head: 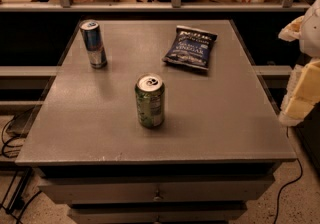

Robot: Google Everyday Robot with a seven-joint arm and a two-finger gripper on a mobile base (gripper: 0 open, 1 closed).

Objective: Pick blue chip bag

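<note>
Lying flat on the far-right part of the desk [225, 118], the blue chip bag [190, 48] is dark navy with white lettering, "VINEGAR" readable. It is turned slightly, top edge toward the back. Nothing touches it.

The green can [150, 100] stands upright near the desk centre, closer to the front than the bag and well apart from it, silver top with pull tab visible. The slim blue-silver can [93, 44] stands upright at the far left, about level with the bag and well apart from both other items.

The gripper [303, 88] is at the right edge of the view, pale white and yellowish parts, partly cut off by the frame. It sits off the desk's right side, apart from the bag and not touching anything on the desk. The jaws are wide apart.

The desk is grey and speckled, with drawers [157, 195] on its front face. Dark cables [10, 140] lie on the floor at left. A shelf rail [175, 5] runs behind the desk, with blurry items beyond it.
</note>
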